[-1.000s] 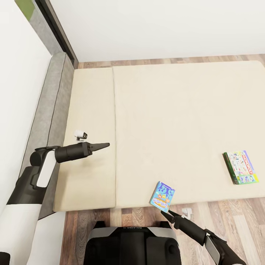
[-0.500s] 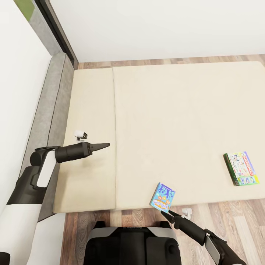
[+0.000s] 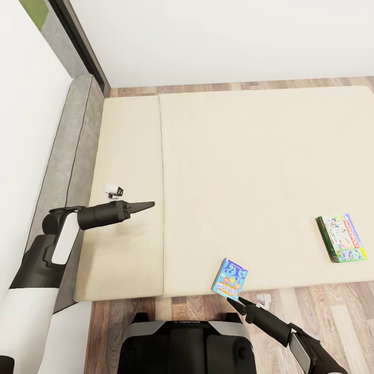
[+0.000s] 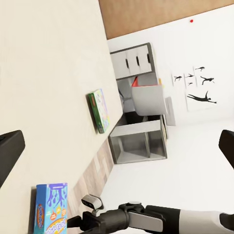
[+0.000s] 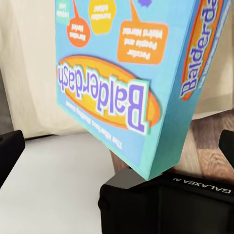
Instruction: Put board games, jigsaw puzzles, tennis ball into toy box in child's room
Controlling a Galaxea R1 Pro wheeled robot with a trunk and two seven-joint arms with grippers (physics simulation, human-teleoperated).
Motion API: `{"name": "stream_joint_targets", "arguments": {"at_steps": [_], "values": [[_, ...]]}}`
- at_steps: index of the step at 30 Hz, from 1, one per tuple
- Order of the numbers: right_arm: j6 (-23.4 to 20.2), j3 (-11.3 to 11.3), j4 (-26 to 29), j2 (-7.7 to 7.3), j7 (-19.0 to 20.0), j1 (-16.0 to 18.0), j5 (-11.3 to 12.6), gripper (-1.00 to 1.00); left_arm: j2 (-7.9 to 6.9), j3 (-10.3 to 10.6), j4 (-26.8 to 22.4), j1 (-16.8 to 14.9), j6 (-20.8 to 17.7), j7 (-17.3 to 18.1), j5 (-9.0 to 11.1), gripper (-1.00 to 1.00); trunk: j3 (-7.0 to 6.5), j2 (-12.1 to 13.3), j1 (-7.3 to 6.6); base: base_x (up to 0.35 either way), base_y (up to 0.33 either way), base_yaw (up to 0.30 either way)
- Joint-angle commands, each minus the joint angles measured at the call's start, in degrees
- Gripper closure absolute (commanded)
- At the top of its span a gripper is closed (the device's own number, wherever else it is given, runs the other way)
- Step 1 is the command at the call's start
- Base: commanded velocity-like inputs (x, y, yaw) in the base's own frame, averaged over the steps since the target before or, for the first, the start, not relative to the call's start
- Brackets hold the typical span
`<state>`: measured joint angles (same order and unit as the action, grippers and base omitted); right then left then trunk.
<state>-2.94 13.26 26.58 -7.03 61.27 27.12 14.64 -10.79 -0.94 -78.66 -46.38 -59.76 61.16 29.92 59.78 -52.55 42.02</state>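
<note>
The smaller blue board game (image 3: 229, 279) sits tilted at the near edge of the beige bed (image 3: 234, 156), one corner past the edge. My right gripper (image 3: 234, 302) is just below it, open. In the right wrist view the fingers (image 5: 9, 156) stand wide apart, and the box's (image 5: 122, 73) corner lies between them without touching. A second board game (image 3: 341, 237), green-edged, lies flat at the bed's right. My left gripper (image 3: 148, 205) hovers open over the bed's left part. The left wrist view looks across the bed at both games (image 4: 51, 209) (image 4: 99, 110).
The grey headboard (image 3: 72, 145) and a white wall bound the left side. Wood floor (image 3: 332, 322) runs along the bed's near edge, where my base (image 3: 182, 343) stands. Beyond the bed, the left wrist view shows the white-grey table (image 4: 139, 141) with a light-grey bin (image 4: 148, 100) on it.
The view of the room has slid slightly down, so the camera moved. The bed and both games sit a little nearer. Neither arm has changed pose, and the blue game is marginally closer to my right fingertips.
</note>
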Motion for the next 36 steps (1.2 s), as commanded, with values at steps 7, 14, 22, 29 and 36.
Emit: {"name": "stream_joint_targets", "arguments": {"at_steps": [7, 14, 22, 29, 36], "values": [[-0.31, 0.1, -0.04, 0.0, 0.25, 0.03, 0.22, -1.0, -0.02, -0.02, 0.0, -0.02, -0.24, 0.2, -0.01, -1.0, 0.03, -0.04, 0.01, 0.0, 0.0, 0.0], [-0.31, 0.1, -0.04, 0.0, 0.25, 0.02, 0.23, -1.0, -0.02, -0.02, 0.0, -0.02, -0.24, 0.24, 0.04, -1.0, 0.93, -2.05, 1.11, 0.0, 0.0, 0.0], [-0.31, 0.1, -0.03, 0.0, 0.25, 0.03, 0.3, -1.0, -0.02, -0.02, 0.0, -0.02, -0.24, 0.26, 0.03, -1.0, 0.93, -2.05, 1.11, 0.0, 0.0, 0.0], [-0.31, 0.1, 0.04, 0.07, 0.25, 0.03, 0.3, -1.0, -0.02, -0.02, 0.0, -0.02, -0.24, 0.26, 0.03, -1.0, 0.93, -2.05, 1.11, 0.0, 0.031, 0.0], [-0.31, 0.02, 0.05, 0.66, 0.25, 0.03, 0.25, -1.0, -0.02, -0.02, 0.0, -0.02, -0.24, 0.27, 0.04, -1.0, 0.93, -2.05, 1.11, 0.0, 0.033, 0.0]]}}
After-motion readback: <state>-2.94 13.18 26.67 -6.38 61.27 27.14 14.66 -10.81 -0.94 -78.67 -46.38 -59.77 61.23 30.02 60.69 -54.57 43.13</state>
